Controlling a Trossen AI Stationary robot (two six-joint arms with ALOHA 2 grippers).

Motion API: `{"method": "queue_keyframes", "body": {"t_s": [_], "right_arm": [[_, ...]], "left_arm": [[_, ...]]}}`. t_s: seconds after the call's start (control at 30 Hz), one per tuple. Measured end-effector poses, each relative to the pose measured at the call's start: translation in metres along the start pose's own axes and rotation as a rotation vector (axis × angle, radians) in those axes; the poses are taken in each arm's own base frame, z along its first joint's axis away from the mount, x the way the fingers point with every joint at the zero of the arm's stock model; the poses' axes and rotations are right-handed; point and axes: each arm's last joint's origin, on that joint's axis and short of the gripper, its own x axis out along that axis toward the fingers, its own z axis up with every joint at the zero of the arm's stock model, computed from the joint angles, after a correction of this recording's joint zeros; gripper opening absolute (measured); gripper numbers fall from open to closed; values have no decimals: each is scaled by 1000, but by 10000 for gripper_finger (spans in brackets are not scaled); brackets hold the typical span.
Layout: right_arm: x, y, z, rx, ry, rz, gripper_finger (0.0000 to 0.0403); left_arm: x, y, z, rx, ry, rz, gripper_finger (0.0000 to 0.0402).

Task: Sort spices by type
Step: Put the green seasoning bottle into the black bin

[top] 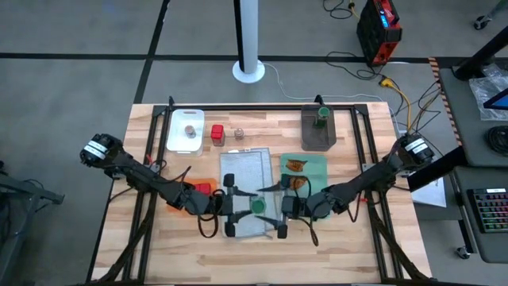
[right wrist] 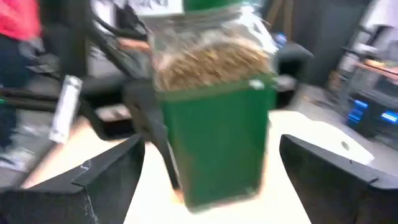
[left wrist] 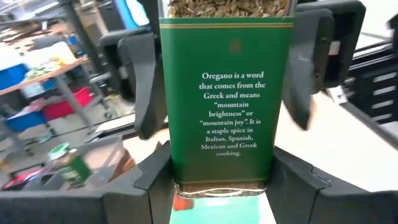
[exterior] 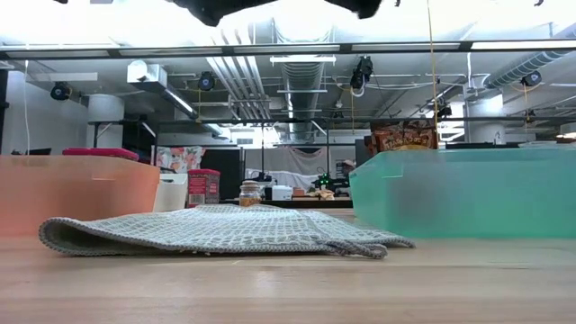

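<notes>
Left pincer (top: 238, 208) and right pincer (top: 274, 210) are meeting over the grey cloth (top: 246, 171) at desk (top: 349, 246) centre; left is grasping the green oregano jar (left wrist: 227, 99) (label facing its camera); right is spread wide around it, not touching.

A green-labelled oregano jar (top: 259, 204) is held upright above mid-tabletop; another green-topped jar (top: 322, 116), two packets (top: 297, 165), a red box (top: 217, 134) and shakers (top: 190, 131) are lying farther back.
</notes>
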Motion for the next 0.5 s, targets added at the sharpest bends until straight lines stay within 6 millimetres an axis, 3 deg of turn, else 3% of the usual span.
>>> {"method": "queue_keyframes", "body": {"t_s": [0.2, 0.37, 0.5], "right_arm": [[-23, -4, 12, -1, 97, -154, 362], [-43, -5, 37, 12, 35, -149, 362], [-43, -6, 53, 21, 20, -135, 363]], "left_arm": [[-5, 3, -8, 7, 39, 64, 180], [-7, 3, -15, -29, 56, 61, 180], [-7, 3, -17, -39, 59, 61, 180]]}}
